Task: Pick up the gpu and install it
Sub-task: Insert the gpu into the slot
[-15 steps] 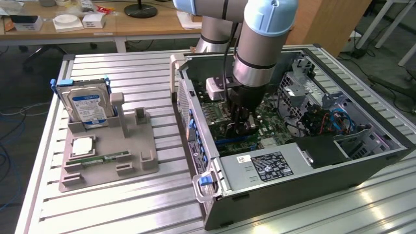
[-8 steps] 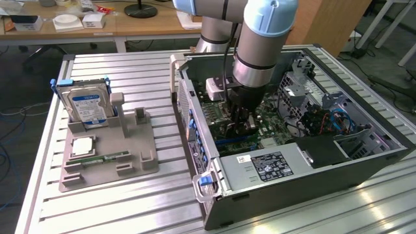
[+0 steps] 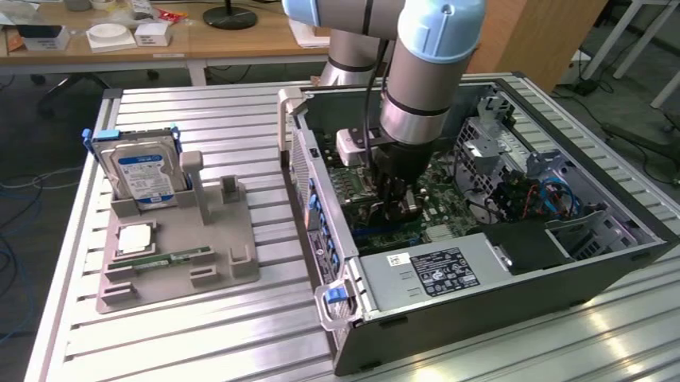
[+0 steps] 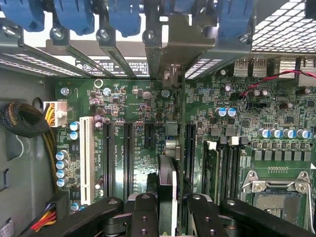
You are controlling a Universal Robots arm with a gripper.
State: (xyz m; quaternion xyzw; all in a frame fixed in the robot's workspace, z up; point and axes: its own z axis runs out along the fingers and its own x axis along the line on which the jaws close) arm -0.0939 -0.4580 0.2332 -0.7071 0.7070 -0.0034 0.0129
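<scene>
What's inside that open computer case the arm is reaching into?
Inside the case: a green motherboard with black slots, an empty processor socket, cables, and the pincer holding the gpu on edge. The arm covers part of the board.

The arm (image 3: 425, 72) is a thick silver-grey tube with pale blue caps at its joints. A black cable runs down beside it. A small white box (image 3: 351, 147) is fixed at the wrist. Below this sits the black tool (image 3: 396, 208), built of jointed links. In the wrist view its black fingers (image 4: 143, 217) show round pivot screws.
</scene>
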